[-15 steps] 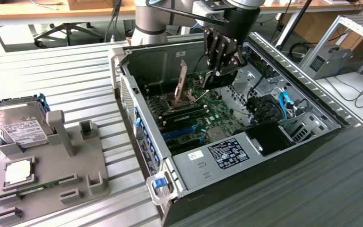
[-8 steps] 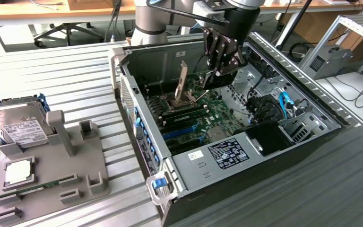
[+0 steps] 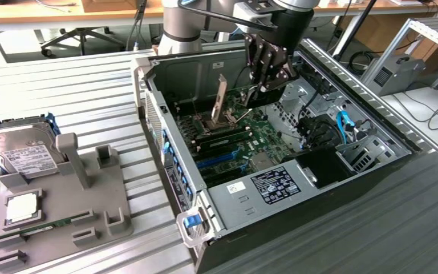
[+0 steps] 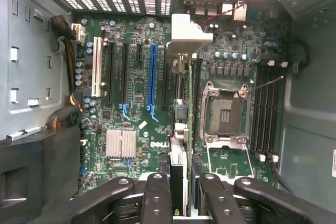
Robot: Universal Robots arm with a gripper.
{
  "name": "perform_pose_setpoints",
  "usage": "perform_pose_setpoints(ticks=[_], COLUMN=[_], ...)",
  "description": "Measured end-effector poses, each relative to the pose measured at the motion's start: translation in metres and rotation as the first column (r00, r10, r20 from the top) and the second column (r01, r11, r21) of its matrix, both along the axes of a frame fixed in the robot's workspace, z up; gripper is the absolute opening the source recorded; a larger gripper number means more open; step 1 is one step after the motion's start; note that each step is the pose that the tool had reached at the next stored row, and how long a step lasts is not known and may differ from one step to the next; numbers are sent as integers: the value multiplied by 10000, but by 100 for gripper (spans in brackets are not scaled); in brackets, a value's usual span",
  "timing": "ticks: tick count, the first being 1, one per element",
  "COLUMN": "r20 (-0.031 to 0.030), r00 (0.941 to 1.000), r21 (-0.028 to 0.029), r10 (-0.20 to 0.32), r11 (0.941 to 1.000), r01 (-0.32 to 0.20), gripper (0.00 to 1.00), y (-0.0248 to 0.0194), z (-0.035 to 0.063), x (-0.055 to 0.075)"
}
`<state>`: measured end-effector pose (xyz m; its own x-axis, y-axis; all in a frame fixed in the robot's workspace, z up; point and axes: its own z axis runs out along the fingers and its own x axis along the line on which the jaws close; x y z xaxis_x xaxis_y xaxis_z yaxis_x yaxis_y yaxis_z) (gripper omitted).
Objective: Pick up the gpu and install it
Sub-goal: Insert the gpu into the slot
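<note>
1. The gpu (image 4: pixel 178 182), a thin flat card seen edge-on with a silver metal end bracket, hangs upright between my fingers above the motherboard.
2. My black gripper (image 3: pixel 268 85) is clamped on the gpu, fingers (image 4: pixel 157 198) pressed to either face of the card.
3. Below lies the green motherboard (image 4: pixel 136 85) with its long blue expansion slot (image 4: pixel 153 74) and the bare CPU socket (image 4: pixel 224 114).
4. All this sits inside the open grey computer case (image 3: pixel 227 197).
5. At the exterior view's left, a grey parts holder (image 3: pixel 59 211) carries a silver hard drive (image 3: pixel 21 151).
</note>
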<state>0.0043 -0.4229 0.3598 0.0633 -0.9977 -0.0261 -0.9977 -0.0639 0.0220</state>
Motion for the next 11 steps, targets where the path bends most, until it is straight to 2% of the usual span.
perform_pose_setpoints(ticks=[11], r20=[0], r00=[9993], r21=[0], r10=[371], r11=[9993], r01=[-371], gripper=[26], y=[0], z=[-2], x=[0])
